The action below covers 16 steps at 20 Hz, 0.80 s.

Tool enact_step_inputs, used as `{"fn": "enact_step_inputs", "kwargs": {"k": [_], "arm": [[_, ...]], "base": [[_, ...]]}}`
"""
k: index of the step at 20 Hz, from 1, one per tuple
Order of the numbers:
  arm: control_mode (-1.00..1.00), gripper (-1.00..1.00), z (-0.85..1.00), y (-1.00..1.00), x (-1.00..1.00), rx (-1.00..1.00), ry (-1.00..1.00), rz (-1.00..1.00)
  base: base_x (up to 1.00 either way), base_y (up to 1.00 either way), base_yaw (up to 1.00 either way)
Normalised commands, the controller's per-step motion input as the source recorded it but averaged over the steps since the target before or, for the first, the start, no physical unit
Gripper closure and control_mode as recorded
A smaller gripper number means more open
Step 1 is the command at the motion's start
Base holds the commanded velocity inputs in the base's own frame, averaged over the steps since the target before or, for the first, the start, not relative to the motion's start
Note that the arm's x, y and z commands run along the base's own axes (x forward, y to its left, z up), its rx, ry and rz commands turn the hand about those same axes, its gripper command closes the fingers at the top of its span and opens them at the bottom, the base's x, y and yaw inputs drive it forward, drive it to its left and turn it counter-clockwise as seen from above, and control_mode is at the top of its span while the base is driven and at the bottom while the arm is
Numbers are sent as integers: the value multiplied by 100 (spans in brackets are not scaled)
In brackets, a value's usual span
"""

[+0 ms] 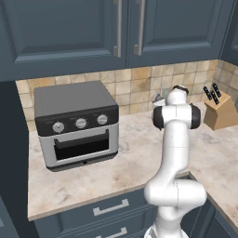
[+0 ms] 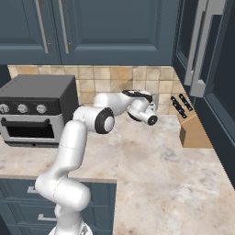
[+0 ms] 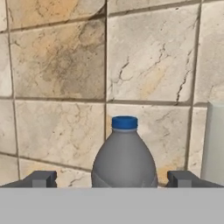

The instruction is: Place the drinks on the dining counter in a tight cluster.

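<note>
Tiled wall behind, grey-blue bottle (image 3: 124, 162) stands centred between the wide-spread, empty jaws.

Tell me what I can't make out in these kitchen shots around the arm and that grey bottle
- Grey bottle with blue cap: its base is cut off at the bottom of the hand view; in the left base view the arm's upper link hides nearly all of it.
- End effector: in both base views the wrist covers its fingers.
- Pale object: cut by the hand view's right edge, unidentifiable.
- Knife block: cut by the left base view's right edge.

Marble worktop (image 1: 139, 162): toaster oven (image 1: 76, 123), knife block (image 1: 219, 109).
</note>
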Motion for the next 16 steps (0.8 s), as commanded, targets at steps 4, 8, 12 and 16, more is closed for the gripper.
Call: {"fn": "enact_step_inputs", "kwargs": {"k": [4, 8, 12, 16], "arm": [[-100, -100, -7, 0, 22, 1, 0, 0], [-100, 100, -5, 0, 20, 1, 0, 0], [-100, 100, -4, 1, 5, 0, 0, 0], [-100, 100, -5, 0, -11, 0, 0, 0]], "base": [[0, 0, 0], [0, 0, 0], [0, 0, 0], [0, 0, 0]]}}
